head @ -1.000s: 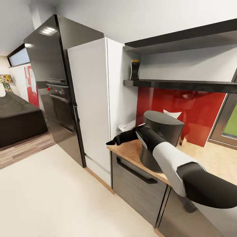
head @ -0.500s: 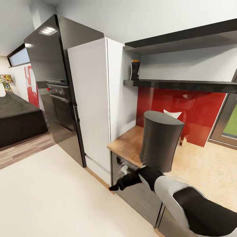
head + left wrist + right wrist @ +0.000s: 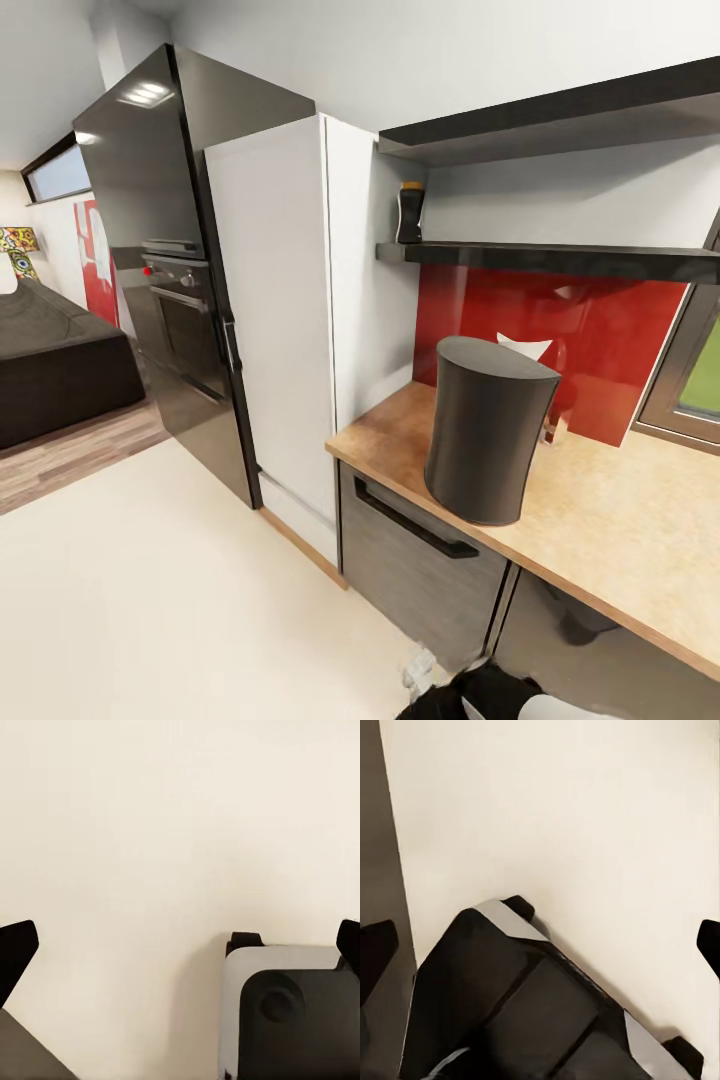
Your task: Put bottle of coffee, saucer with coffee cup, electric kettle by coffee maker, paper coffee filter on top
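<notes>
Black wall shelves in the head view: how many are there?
2. The upper shelf runs along the wall above; the lower shelf sits over the red backsplash and carries the bottle of coffee at its end near the white cabinet.

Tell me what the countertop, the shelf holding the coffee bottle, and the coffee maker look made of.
The kitchen countertop looks like light tan wood-grain laminate, matte with mottled grain. The kitchen shelf appears to be glossy black board, perhaps lacquered; its edge catches light. The coffee maker looks like dark grey matte plastic or metal, hard to tell. The bottle of coffee seems dark, with a golden-brown cap.
</notes>
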You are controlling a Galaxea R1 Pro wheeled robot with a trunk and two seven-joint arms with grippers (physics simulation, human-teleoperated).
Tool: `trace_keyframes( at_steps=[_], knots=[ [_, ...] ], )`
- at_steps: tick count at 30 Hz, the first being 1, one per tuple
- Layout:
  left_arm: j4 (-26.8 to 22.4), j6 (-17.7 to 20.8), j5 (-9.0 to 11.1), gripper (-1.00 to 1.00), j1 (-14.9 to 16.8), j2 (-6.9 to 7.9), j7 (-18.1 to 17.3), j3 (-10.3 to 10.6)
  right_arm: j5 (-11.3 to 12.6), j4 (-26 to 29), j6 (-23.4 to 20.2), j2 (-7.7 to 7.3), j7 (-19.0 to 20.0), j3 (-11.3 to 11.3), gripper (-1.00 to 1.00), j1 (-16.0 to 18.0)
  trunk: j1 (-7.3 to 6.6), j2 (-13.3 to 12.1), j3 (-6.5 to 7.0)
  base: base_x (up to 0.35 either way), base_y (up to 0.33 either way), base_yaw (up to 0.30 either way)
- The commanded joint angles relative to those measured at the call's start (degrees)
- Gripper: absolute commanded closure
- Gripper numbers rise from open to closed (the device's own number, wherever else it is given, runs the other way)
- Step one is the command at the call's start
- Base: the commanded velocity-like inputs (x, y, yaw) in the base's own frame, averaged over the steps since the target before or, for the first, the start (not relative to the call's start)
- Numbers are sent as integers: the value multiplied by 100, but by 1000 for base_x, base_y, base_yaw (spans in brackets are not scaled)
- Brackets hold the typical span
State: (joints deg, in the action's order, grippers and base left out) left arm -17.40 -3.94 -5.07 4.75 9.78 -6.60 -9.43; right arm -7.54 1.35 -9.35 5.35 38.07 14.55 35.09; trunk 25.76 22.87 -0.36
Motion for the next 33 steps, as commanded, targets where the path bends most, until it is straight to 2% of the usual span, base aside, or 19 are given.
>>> trace_keyframes(
  at_steps=[1,2,5,6,7,10,13,15,18,20,24,33],
  knots=[
    [17,-17,-55,-100,-5,-3,-35,-46,-20,14,-32,-32,-190,-53,-100,-109,2,5,-3,0,0,0],
    [22,-16,-55,-100,-9,-3,-35,-45,-6,14,-32,-43,-300,-54,-100,-163,2,5,-3,0,0,0],
    [43,-12,-56,-100,-24,-2,-35,-48,124,14,-30,-73,-1011,-56,-100,-554,2,5,-3,0,0,0],
    [49,-11,-56,-100,-30,2,-35,-49,306,17,-27,-75,-1385,-61,-100,-795,2,5,-3,0,0,0],
    [58,3,-54,-100,-38,5,-30,-49,775,16,-25,-57,-1960,-59,-100,-1084,2,5,-3,0,0,0],
    [84,19,-49,-100,-39,2,-27,-57,1562,15,-19,58,-2849,-55,-100,-1418,2,5,-3,0,0,0],
    [171,17,-46,-100,-37,-8,-26,-70,2271,19,68,155,-3637,-57,-100,-1547,2,5,-3,0,0,0],
    [215,9,-47,-100,-36,-10,-26,-74,2771,25,278,180,-3945,-59,-100,-1574,2,5,-3,0,0,0],
    [242,1,-47,-100,-36,-5,-20,-75,3508,24,488,197,-4142,-58,-100,-1588,2,5,-3,0,0,0],
    [250,-4,-47,-100,-36,3,-8,-79,3820,20,534,201,-4183,-58,-100,-1591,2,5,-3,0,0,0],
    [273,-13,-47,-100,-36,17,4,-95,4018,15,565,182,-4207,-58,-100,-1593,2,5,-3,0,0,-49],
    [282,-35,-44,-100,-29,7,194,-111,4049,14,574,195,-4196,-50,-100,-1600,2,5,-3,0,0,-232]
  ],
)
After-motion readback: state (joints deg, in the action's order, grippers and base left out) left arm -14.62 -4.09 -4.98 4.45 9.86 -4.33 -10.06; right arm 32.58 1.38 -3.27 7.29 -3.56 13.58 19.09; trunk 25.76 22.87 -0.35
